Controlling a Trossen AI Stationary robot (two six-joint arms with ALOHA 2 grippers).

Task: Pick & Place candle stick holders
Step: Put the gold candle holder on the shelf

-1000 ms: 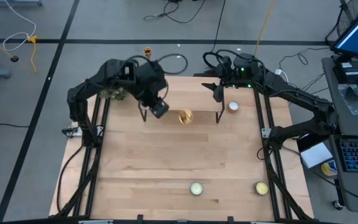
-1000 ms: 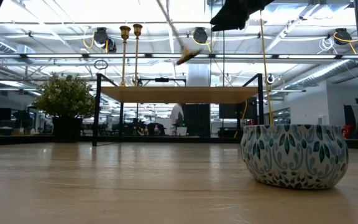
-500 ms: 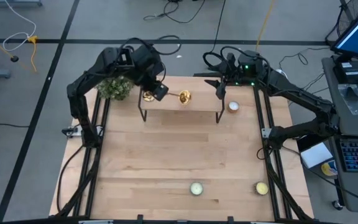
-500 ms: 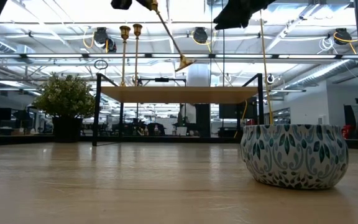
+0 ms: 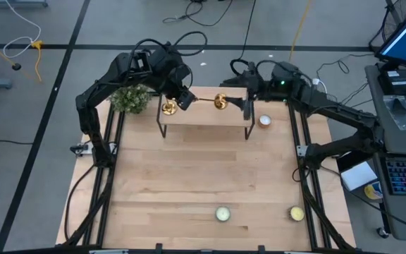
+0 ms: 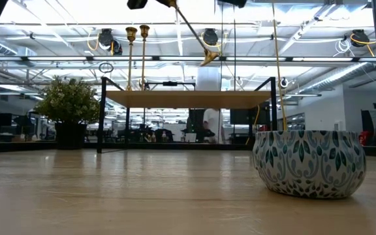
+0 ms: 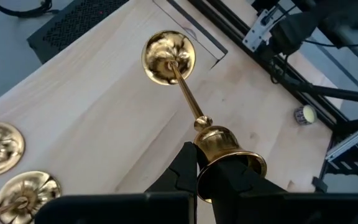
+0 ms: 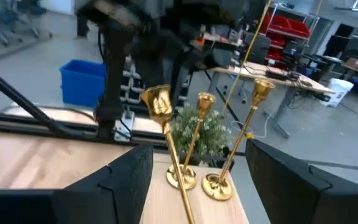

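Two brass candlesticks (image 5: 168, 108) stand on their round bases at the left end of a raised wooden shelf (image 5: 210, 118); they also show in the low view (image 6: 137, 59). My left gripper (image 5: 183, 100) is shut on a third candlestick (image 7: 185, 93), which slants above the shelf with its round base (image 5: 220, 102) toward the table's right. My right gripper (image 8: 199, 152) is open just right of that base; the stem (image 8: 178, 168) runs down between its spread fingers, and I see no touch. My left gripper pinches the candlestick's bell-shaped cup end (image 7: 219, 149) by the wall at its rim, one finger inside the cup and one outside. The candlestick is lifted clear of the shelf and tilted, with its stem slanting down from the gripper to the base (image 6: 207, 57).
A green bushy plant (image 5: 131, 99) stands left of the shelf. A white tealight (image 5: 265, 121) lies right of the shelf, and two more (image 5: 222, 213) (image 5: 296, 212) lie near the front edge. A patterned tin (image 6: 309, 163) sits close to the low camera.
My left gripper has carried the candlestick toward the table's far edge. The candlestick has turned so that its base now points toward the right gripper. My right gripper has risen a little.
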